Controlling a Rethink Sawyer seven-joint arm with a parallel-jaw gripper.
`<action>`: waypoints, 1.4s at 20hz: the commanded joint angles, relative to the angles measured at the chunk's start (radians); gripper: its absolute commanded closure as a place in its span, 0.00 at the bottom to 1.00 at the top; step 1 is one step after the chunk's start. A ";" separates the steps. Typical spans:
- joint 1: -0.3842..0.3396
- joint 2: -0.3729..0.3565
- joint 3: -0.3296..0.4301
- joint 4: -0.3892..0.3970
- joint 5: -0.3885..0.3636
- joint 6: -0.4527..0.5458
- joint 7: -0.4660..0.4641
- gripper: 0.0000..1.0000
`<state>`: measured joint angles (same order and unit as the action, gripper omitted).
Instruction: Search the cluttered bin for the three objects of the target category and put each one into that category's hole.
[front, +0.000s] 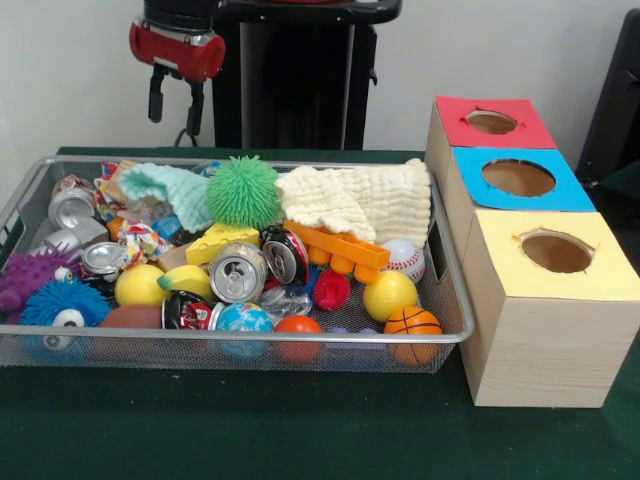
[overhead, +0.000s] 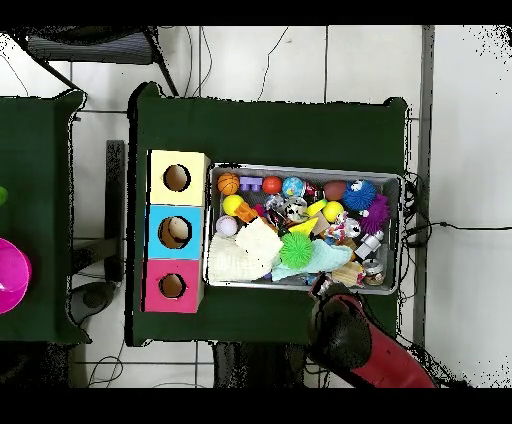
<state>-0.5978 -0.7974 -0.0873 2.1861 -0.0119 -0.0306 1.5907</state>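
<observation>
Empty fingers (front: 172, 100) spread apart above the mesh bin's (front: 440, 290) far edge, arm cut off above.

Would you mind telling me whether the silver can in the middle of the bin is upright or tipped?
Tipped: the silver can lies on its side, its top facing the front camera.

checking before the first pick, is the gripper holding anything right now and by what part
Nothing is held. The gripper hangs open and empty above the far left end of the bin, clear of the clutter inside.
</observation>
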 joint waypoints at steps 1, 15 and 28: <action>-0.005 0.091 0.108 -0.114 -0.005 -0.134 0.199 0.00; -0.043 0.126 0.160 -0.232 -0.014 -0.143 0.163 0.00; -0.072 0.237 0.153 -0.214 -0.031 -0.078 0.136 0.00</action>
<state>-0.6565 -0.6451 0.0045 2.0430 -0.0117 -0.1274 1.5907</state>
